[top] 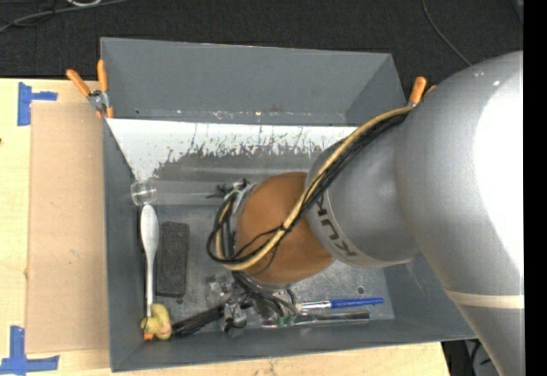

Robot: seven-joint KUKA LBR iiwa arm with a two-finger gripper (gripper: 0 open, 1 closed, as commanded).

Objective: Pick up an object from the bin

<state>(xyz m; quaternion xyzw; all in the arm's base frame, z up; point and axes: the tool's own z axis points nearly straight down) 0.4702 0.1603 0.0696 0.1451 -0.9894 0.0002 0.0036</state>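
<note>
jaws: can't tell | gripper (246, 306) lower centre by blue pen (350, 303) | risk: crowded clutter, could grab two things

The single camera looked down on the bin (248, 79) from above, slightly oblique; the arm (461, 195) occupied the view's right.

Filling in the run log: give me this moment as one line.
arm: in bin from right | gripper: low near front wall, beside black marker | nearby: blue pen, black block, white spoon | grasp: cannot tell
</note>
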